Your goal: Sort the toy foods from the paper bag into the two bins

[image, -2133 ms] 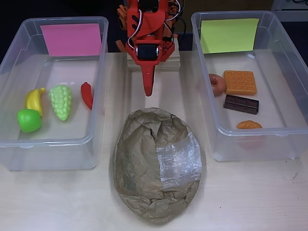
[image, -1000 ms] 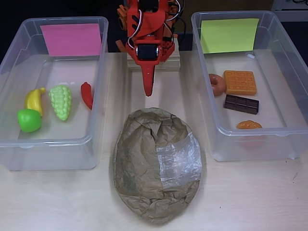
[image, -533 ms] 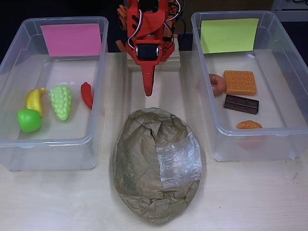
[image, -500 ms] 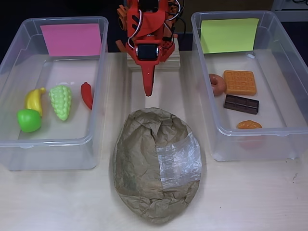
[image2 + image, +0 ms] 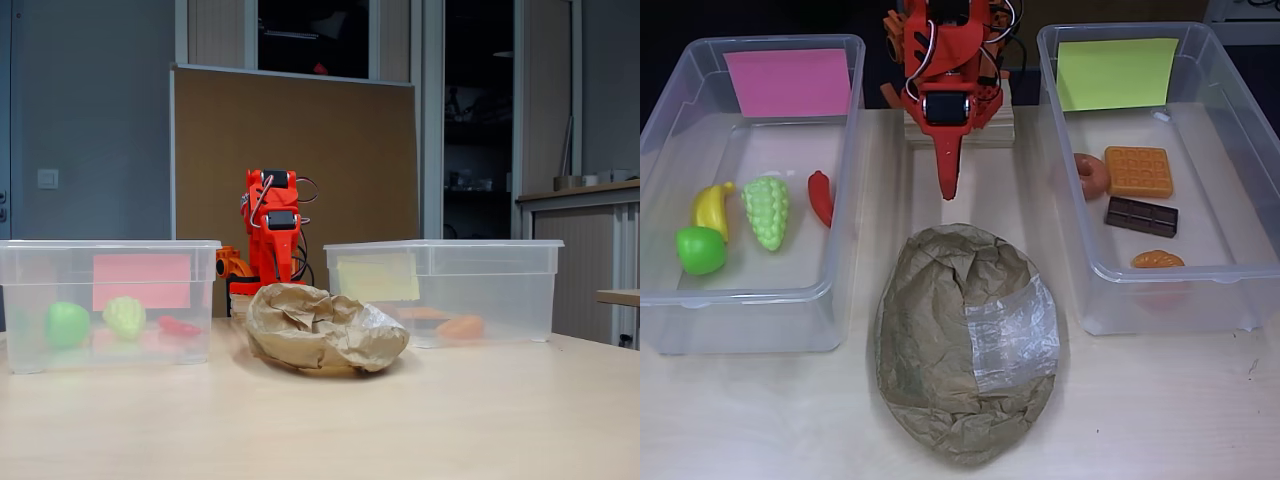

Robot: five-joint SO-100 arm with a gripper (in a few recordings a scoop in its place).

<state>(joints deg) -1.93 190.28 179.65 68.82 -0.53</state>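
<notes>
My gripper points down the table toward the paper bag, its fingers pressed together into one red tip with nothing between them. It hangs just short of the bag's far edge, between the two bins. No writing is readable on the pink card or the yellow-green card.

In the overhead view, the left bin holds the bananas, green apple, grapes and red chili. The right bin holds the donut, waffle, chocolate bar and bread roll.

In the fixed view my arm stands folded behind the bag. Nothing has shifted since two seconds ago; my gripper and every piece sit where they were.
</notes>
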